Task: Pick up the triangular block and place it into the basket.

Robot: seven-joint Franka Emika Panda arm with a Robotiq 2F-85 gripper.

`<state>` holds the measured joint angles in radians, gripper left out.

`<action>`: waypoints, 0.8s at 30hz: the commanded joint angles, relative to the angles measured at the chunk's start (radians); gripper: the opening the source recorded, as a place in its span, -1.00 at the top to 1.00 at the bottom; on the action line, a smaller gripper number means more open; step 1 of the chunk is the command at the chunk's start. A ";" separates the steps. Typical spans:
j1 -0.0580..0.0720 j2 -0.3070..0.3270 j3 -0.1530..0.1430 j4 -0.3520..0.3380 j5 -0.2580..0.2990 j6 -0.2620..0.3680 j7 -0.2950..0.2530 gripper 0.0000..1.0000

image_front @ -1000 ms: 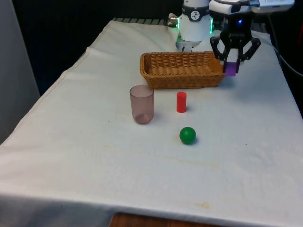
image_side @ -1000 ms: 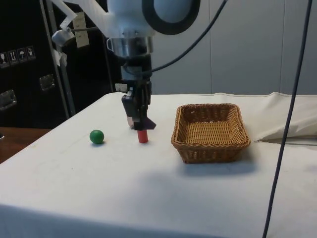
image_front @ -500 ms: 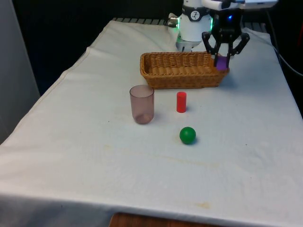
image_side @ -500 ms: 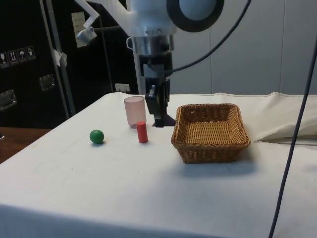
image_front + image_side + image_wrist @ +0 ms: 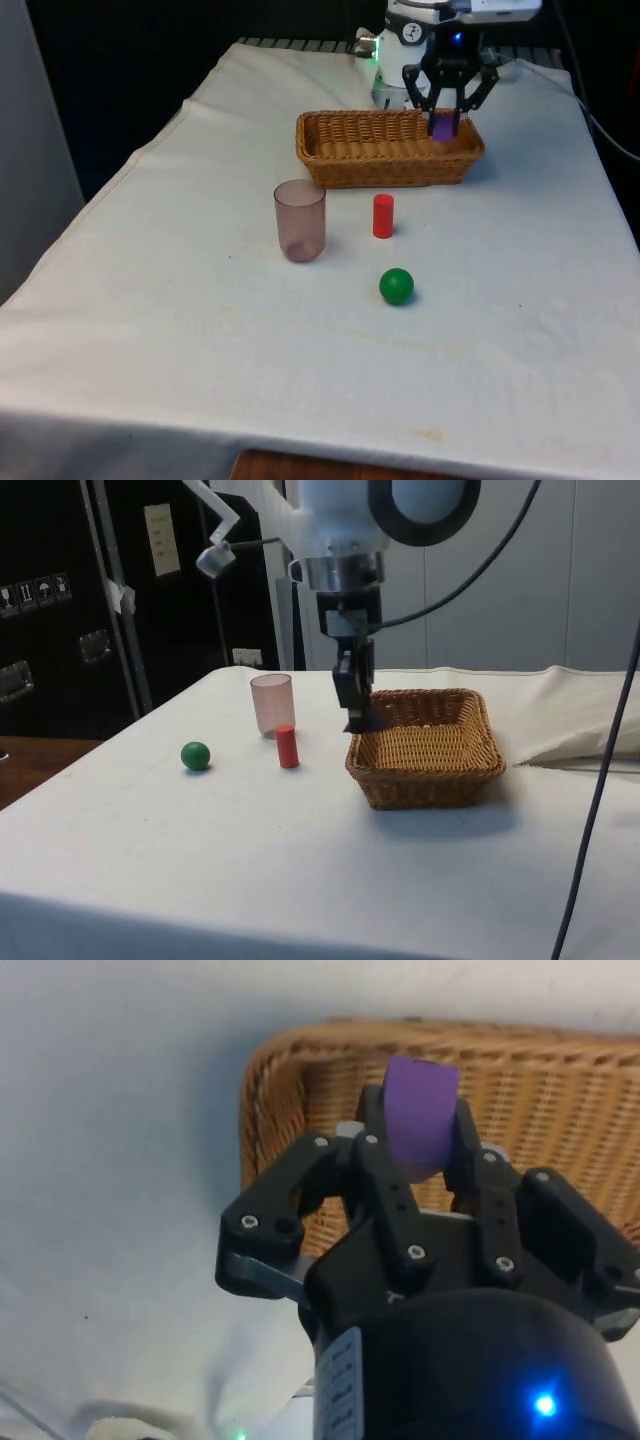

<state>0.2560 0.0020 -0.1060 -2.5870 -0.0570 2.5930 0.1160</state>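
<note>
My gripper (image 5: 443, 124) (image 5: 356, 712) (image 5: 418, 1130) is shut on the purple triangular block (image 5: 442, 127) (image 5: 420, 1110) and holds it in the air. It hangs over the wicker basket (image 5: 384, 148) (image 5: 427, 745) (image 5: 300, 1110), just inside the basket's end at the front view's right. In the side view the block (image 5: 362, 720) shows as a dark wedge below the fingers, above the basket's rim nearest the red cylinder.
In front of the basket stand a red cylinder (image 5: 383, 215) (image 5: 287, 746) and a translucent pink cup (image 5: 300, 220) (image 5: 272, 705). A green ball (image 5: 396, 286) (image 5: 195, 755) lies nearer the camera in the front view.
The gripper has carried the block from beside the basket's end at the front view's right to over that end of the basket, staying shut on it.
</note>
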 commanded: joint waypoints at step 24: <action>-0.018 -0.029 -0.122 -0.222 -0.001 0.214 -0.146 0.33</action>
<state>0.2380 -0.0270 -0.2280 -2.8090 -0.0580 2.8070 -0.0300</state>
